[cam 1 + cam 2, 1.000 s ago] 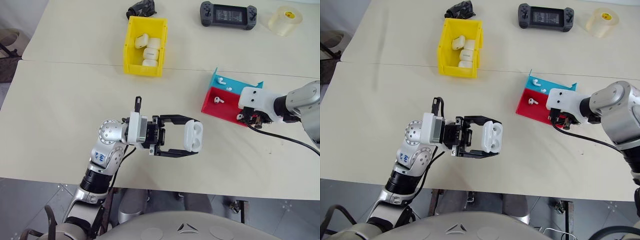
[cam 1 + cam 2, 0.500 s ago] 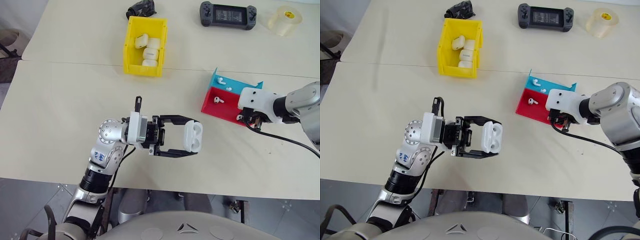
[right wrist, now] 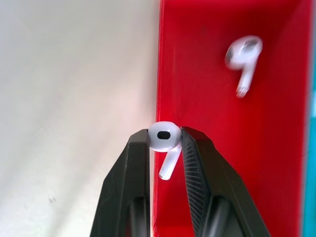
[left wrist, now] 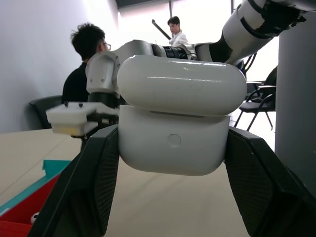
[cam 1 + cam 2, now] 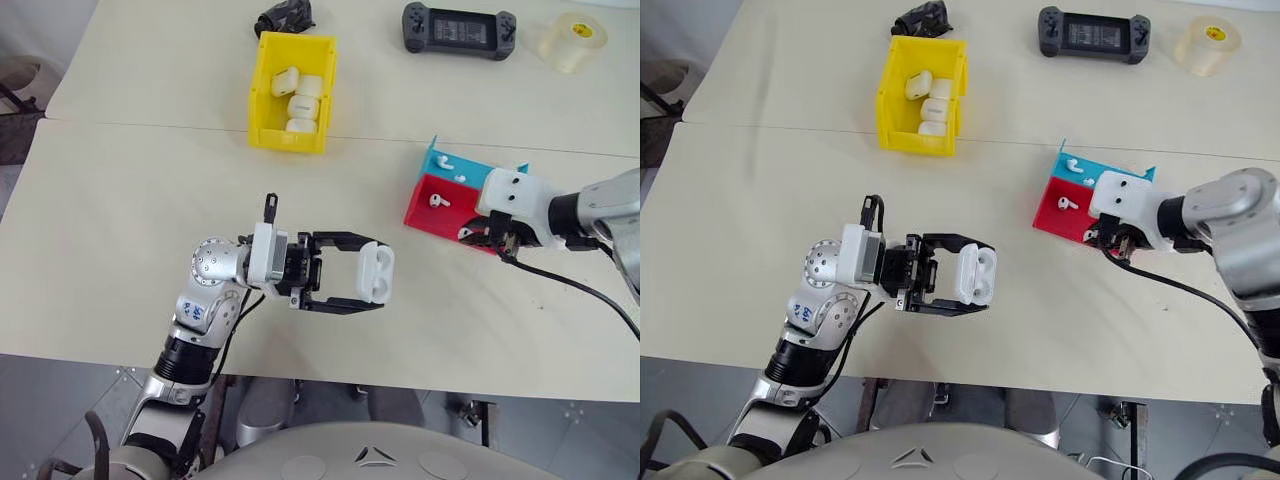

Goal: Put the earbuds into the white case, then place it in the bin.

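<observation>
An earbud (image 3: 164, 137) is pinched by its rounded head between the two fingers of the right claw (image 3: 165, 143), its stem hanging free below the tips, over the near-left edge of the red tray (image 3: 276, 163). A second earbud (image 3: 243, 55) lies loose on the red floor farther in, and others sit in the blue tray (image 5: 447, 160) just beyond. The grip is narrow and on a glossy, curved surface, so the likeliest failure is the bud squirting out or twisting as the arm carries it across; a fall here would land it on the tray rim or the counter (image 5: 130, 220), where it could roll off.

The white case (image 5: 377, 273) is held in the air over the near middle of the counter, clamped across its sides by the left claw (image 5: 378, 274), well apart from the right one. In the left wrist view the lid is open. If it swings shut, the bud has no well to enter and may be pushed against the lid and dropped. A tilted stem could also miss the well.

The bin (image 5: 260, 100), at the far side, already holds several cases, so a careless drop there might bounce off them.
</observation>
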Tool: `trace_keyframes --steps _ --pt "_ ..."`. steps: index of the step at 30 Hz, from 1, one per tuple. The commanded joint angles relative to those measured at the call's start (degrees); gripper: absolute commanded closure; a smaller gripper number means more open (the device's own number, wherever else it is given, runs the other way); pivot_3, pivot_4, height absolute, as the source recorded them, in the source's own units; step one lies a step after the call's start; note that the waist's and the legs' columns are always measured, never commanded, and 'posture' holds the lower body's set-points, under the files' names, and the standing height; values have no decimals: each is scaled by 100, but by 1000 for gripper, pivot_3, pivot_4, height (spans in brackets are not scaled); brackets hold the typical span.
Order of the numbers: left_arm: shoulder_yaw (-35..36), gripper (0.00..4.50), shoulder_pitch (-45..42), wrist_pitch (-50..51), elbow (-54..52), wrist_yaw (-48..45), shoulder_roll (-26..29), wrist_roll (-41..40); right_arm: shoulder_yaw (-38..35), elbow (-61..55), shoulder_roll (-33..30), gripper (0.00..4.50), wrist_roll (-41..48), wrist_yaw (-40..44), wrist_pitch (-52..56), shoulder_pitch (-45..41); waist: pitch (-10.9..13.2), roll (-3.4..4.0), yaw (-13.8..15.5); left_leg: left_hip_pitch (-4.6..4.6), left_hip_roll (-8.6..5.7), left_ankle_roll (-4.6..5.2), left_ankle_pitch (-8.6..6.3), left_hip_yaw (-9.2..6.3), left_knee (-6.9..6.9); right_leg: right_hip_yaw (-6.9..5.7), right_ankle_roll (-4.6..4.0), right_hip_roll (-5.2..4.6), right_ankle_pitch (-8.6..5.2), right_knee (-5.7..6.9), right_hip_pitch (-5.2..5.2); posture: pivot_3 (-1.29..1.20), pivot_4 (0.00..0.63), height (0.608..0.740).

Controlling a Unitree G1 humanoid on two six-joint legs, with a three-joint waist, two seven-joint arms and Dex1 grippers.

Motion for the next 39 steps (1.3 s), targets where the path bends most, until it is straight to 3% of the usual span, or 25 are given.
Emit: trace_keyframes --steps 1,9,12,15,19,28,39 --pt "180 1630 -57 -25 90 -243 13 -343 -971 -426 388 3875 625 -202 -821 520 1 -1 5 0 0 0 0 -3 -1 -3 0 0 0 0 3 0 150 740" --pt "362 1630 -188 -81 375 -466 -29 -390 -2091 -1368 1853 3875 2346 -566 -1251 1526 1 -2 -13 2 5 -1 0 0 1 -1 1 8 0 14 5 0 150 740" --pt "419 1630 -182 -85 397 -530 -29 -432 -2092 -1746 2121 3875 2584 -904 -1066 1813 1 -2 -13 5 5 -1 1 0 1 1 1 8 0 23 4 0 150 740" --pt "453 1630 -221 57 422 -526 17 -451 -2277 -2032 2818 3875 3365 -1442 -1128 2002 -1 -7 -15 6 5 -1 1 -3 2 0 1 9 0 21 7 0 150 740" --pt "507 1630 -266 287 337 -534 143 -500 -2165 -2310 3405 3875 3642 -1665 -1476 2258 -1 -6 -17 7 4 -1 1 -4 1 1 1 9 0 24 6 0 150 740" --pt "509 1630 -386 851 250 -539 430 -548 -1645 -2755 3729 3875 3969 -1904 -1610 2342 -1 -6 -27 9 6 -1 1 -4 0 4 0 11 0 25 5 0 150 740" --pt "460 1630 -719 1348 278 -502 321 -547 -634 -2786 3994 3875 3312 -1914 -2223 2448 -1 -6 -25 9 1 -1 1 -5 -1 5 0 11 0 27 4 0 150 740"
